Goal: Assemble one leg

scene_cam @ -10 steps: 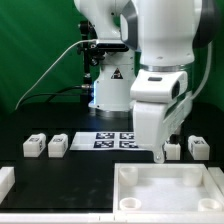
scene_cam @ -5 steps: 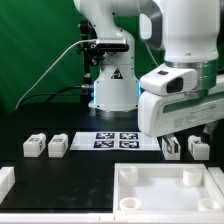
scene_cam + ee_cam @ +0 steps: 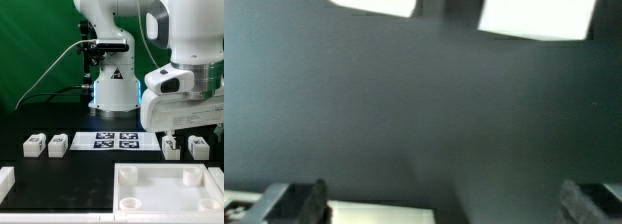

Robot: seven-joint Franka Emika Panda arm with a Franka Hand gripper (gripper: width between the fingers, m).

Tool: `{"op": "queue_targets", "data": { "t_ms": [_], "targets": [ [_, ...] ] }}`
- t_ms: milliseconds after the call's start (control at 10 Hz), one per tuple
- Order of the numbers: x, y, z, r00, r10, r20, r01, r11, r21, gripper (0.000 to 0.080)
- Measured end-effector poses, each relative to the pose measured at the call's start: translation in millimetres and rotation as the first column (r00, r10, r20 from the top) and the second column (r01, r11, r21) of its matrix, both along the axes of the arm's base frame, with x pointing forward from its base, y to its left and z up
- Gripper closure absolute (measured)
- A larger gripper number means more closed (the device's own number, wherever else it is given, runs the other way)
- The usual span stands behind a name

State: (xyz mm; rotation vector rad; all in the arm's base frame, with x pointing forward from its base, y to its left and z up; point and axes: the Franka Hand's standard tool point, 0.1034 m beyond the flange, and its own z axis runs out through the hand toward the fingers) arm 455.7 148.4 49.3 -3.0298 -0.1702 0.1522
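Above the leg [image 3: 171,148] hangs the pincer [image 3: 171,133] (jaws wide apart, empty).

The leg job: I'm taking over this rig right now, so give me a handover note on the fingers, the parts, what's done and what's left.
Gripper: fingers open and empty, hanging over the two right legs at the exterior view's right.
Legs: all four lie loose on the table. The two left legs are on the other side of the marker board.
Tray: at the front, with no leg fitted.
Done: nothing grasped.
Left: grasp a leg and fit it.
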Motion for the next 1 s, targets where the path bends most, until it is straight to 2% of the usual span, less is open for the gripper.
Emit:
{"op": "queue_targets", "data": {
  "t_ms": [100, 200, 300, 400, 500, 600, 700, 800, 900, 1000],
  "targets": [
    [-9.9, 6.5, 0.6, 0.998, -0.014, -0.064, 0.014, 1.0, -0.001, 0.0151],
    [-18.8, 14.8, 4.4, 0.978, -0.064, -0.199, 0.063, 0.998, -0.01, 0.0151],
    [-18.8, 22.1, 6.4, 0.941, -0.072, -0.33, 0.067, 0.997, -0.025, 0.0151],
    [-14.2, 25.5, 0.2, 0.916, -0.052, -0.398, 0.048, 0.999, -0.019, 0.0151],
    [-18.7, 23.2, -6.5, 0.896, -0.042, -0.442, 0.037, 0.999, -0.018, 0.0151],
    [-27.6, 21.4, -1.9, 0.834, -0.029, -0.55, 0.017, 0.999, -0.027, 0.0151],
    [-23.2, 23.3, -3.6, 0.801, -0.022, -0.598, 0.01, 1.0, -0.023, 0.0151],
    [-26.3, 23.3, -4.2, 0.749, -0.012, -0.663, -0.003, 1.0, -0.022, 0.0151],
    [-24.8, 23.9, -9.7, 0.756, -0.04, -0.654, 0.022, 0.999, -0.036, 0.0151],
    [-37.2, 22.0, -14.9, 0.734, -0.084, -0.674, 0.048, 0.996, -0.072, 0.0151]
  ]
}}
